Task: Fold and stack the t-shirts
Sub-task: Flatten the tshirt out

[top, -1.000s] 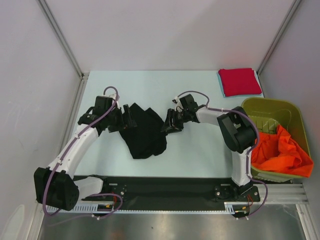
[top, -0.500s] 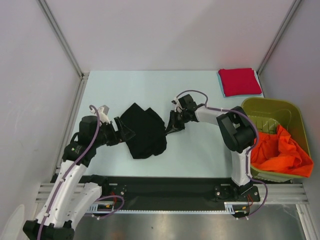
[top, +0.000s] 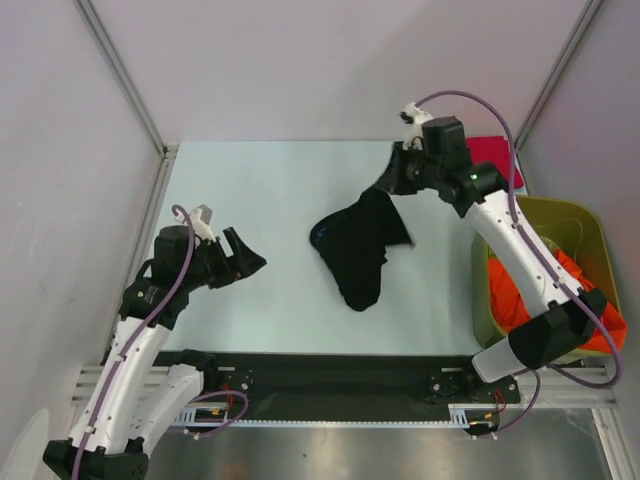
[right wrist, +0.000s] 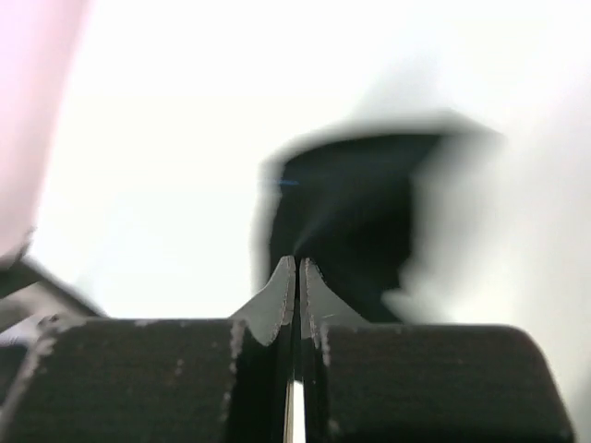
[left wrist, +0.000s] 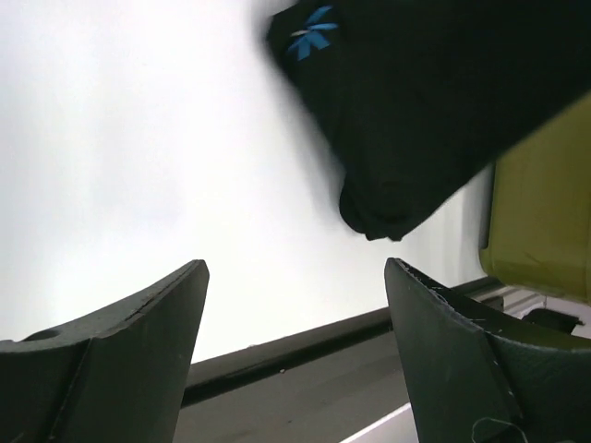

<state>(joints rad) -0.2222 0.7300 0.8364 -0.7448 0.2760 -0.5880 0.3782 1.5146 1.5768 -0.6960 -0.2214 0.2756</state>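
Orientation: black t-shirt point(top: 360, 250) sits bunched mid-tabletop point(top: 260, 190), right of centre. In the top view its long axis runs diagonally, from the upper-right corner at the right pincer point(top: 393, 182) down-left to a narrow rounded end nearest the arm bases. It is widest through the middle. Blue asterisk mark point(top: 318, 236) sits on the left edge, facing the left arm. The upper corner is pulled up to the pincer. Can't tell how much of the lower end rests on the tabletop.

Right pincer: jaws pressed together, pinching the shirt's upper-right corner. Right wrist view shows the fingertips point(right wrist: 297, 263) meeting with no gap, black cloth point(right wrist: 342, 203) just beyond them, blurred.

Left pincer point(top: 245, 262): spread wide, nothing between the jaws, touching nothing, over bare tabletop at the left and well apart from the shirt. Left wrist view looks through the gap point(left wrist: 295, 268) at the shirt's rounded end point(left wrist: 425, 92) and the asterisk point(left wrist: 312, 32), with the olive bin wall point(left wrist: 540, 212) behind at the right.

Others: red t-shirt point(top: 492, 152) lies at the far right corner, partly hidden by the right arm. Orange t-shirt point(top: 597, 285) is crumpled inside the olive bin point(top: 570, 215) at the right edge.
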